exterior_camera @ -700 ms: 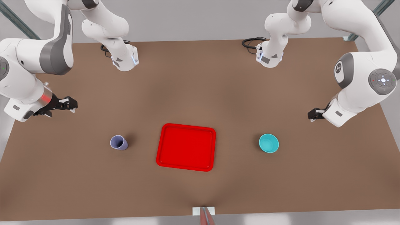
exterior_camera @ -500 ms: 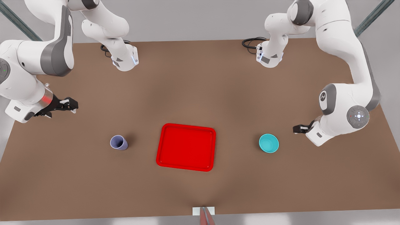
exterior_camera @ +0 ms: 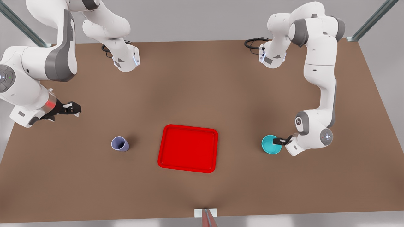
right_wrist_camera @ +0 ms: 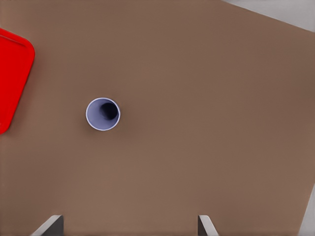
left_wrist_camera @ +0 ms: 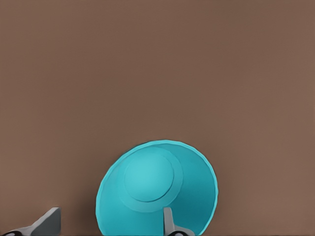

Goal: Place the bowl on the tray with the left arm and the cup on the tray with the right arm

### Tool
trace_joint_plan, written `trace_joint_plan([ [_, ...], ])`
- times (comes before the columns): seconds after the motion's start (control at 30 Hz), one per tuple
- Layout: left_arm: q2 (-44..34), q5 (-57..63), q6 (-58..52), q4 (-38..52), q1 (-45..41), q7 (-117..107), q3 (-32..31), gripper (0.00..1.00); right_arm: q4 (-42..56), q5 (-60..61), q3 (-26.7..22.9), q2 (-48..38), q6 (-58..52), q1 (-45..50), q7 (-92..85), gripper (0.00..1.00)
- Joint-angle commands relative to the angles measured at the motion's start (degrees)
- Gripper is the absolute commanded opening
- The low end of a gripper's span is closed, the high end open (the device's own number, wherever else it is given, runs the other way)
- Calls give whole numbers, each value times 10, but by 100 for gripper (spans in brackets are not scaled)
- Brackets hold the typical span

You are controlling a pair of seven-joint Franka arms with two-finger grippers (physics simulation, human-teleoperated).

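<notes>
The left gripper [exterior_camera: 277, 141] is at the bowl [exterior_camera: 270, 145], which stands upright on the table [exterior_camera: 202, 85] between the tray [exterior_camera: 188, 148] and the edge at the front view's right. Its fingers [left_wrist_camera: 169, 222] are spread wide, one inside the bowl and one outside; they seem not to touch the rim. The right gripper [exterior_camera: 74, 108] hovers near the opposite edge, fingers [right_wrist_camera: 205, 225] wide apart, well away from the upright cup [exterior_camera: 120, 144]. The tray lies mid-table between cup and bowl.

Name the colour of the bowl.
Turquoise; the bowl shows best in the left wrist view.
</notes>
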Motion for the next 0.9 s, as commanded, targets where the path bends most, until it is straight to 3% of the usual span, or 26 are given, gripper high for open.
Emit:
trace_joint_plan([
  [0.0, 2, -5, 0, 1, 0, 0, 0, 100, 0, 0, 0, -1, 0, 0, 0, 100],
  [0.03, 9, -5, 0, 7, 0, 0, 0, 91, 0, 0, 0, 0, 0, 0, 0, 100],
  [0.1, 19, -9, 0, 10, 0, -1, 1, 52, 0, 0, 0, 0, 0, 0, 0, 100],
  [0.17, 29, -9, 0, 20, 1, -1, 1, 32, 0, 0, 0, -1, 0, 0, 0, 100],
  [0.2, 31, -9, 0, 21, 1, -1, 1, 27, 0, 0, 0, 0, 0, 0, 0, 100],
  [0.33, 44, -10, 0, 31, 3, 0, 1, 21, 0, 0, -1, 0, 0, 0, 0, 100],
  [0.67, 39, -17, -10, 32, 2, -7, 2, 21, 0, 0, -2, 4, 0, 0, 0, 100],
  [0.77, 33, -22, -55, 73, 2, -43, 2, 21, 0, 0, -2, 4, 0, 0, 0, 100],
  [0.87, 30, -28, -82, 103, 0, -133, -38, 21, 0, 0, -2, 4, 0, 0, 0, 100],
])
